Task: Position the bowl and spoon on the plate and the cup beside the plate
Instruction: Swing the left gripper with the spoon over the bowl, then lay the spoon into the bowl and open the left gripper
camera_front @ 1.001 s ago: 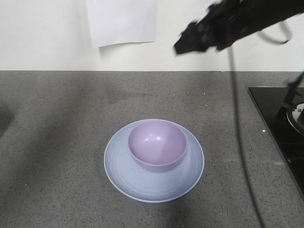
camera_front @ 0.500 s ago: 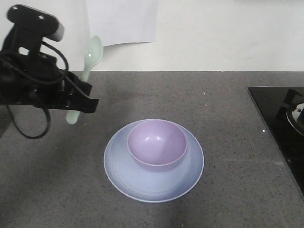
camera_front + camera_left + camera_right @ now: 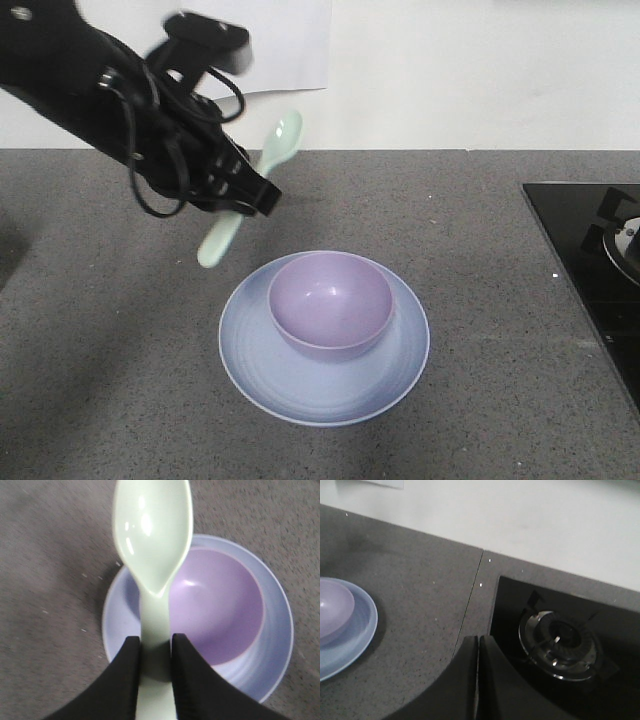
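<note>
The lavender bowl (image 3: 331, 303) sits inside the pale blue plate (image 3: 250, 355) in the middle of the grey counter. My left gripper (image 3: 243, 201) hovers above and to the left of the plate, shut on the handle of the mint-green spoon (image 3: 275, 145), whose scoop points up and away. In the left wrist view the spoon (image 3: 152, 535) hangs over the bowl (image 3: 220, 610) and plate (image 3: 277, 645), clamped between the black fingers (image 3: 125, 680). My right gripper (image 3: 478, 641) is shut and empty, over the counter beside the stove. The cup is out of view.
A black glass hob (image 3: 590, 260) with a gas burner (image 3: 560, 642) lies at the counter's right edge. A white sheet of paper (image 3: 258, 42) hangs on the back wall. The plate (image 3: 355, 630) lies left of the right gripper.
The left arm has carried the spoon to the right, from the far left to just above the plate's left rim. The right arm left the front view earlier.
</note>
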Robot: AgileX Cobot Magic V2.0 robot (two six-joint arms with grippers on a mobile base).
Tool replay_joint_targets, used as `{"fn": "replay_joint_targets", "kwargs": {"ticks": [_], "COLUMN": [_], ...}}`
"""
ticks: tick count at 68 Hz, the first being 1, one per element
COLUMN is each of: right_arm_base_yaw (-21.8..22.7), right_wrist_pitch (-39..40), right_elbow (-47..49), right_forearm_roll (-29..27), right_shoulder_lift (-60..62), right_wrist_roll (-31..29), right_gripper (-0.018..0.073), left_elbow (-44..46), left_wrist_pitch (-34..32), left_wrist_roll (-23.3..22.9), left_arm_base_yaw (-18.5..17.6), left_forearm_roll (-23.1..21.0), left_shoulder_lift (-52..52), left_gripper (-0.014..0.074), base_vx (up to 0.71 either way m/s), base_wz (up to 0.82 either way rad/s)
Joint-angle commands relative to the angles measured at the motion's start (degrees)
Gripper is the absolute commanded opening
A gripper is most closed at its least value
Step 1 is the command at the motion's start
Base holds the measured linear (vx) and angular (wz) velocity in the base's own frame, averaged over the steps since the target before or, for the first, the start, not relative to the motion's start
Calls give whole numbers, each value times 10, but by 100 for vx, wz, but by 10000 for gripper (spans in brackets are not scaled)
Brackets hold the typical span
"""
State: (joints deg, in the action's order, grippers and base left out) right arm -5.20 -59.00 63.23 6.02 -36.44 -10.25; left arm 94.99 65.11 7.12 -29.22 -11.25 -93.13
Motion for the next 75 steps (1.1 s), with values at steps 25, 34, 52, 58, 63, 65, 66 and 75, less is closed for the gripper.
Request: {"fn": "replay_joint_targets", "kwargs": {"ticks": [25,34,52,58,63,65,66,75], "right_arm_base_yaw": [3,3,3,3,3,3,3,3], "right_wrist_pitch": [149,160,168,168,168,168,168,168], "right_elbow": [-225,-225,-225,-225,-225,-225,-225,-225], "right_forearm_roll": [7,8,8,8,8,8,8,8], "right_shoulder_lift": [29,31,31,31,31,31,31,31], "right_wrist_roll": [78,81,81,81,81,81,81,81], "right_gripper": [-5,-5,-5,-5,-5,-5,-5,-5], "left_elbow": [24,24,24,24,24,24,24,24], "left_wrist_pitch": [18,21,17,18,18,18,18,23], "left_wrist_roll": [15,16,16,16,14,14,14,10], "left_arm_base_yaw": [-54,-54,-54,-54,-54,-54,-54,-54], "left_forearm_roll": [-45,-43,-45,-45,-45,-45,-45,-45], "left_shoulder_lift": [-64,-68,-73,-73,-73,-73,-73,-73], "left_gripper": [-6,-5,28,57,96,112,121,213], "base_vx": [0,0,0,0,0,0,0,0], "base_wz": [0,0,0,0,0,0,0,0]}}
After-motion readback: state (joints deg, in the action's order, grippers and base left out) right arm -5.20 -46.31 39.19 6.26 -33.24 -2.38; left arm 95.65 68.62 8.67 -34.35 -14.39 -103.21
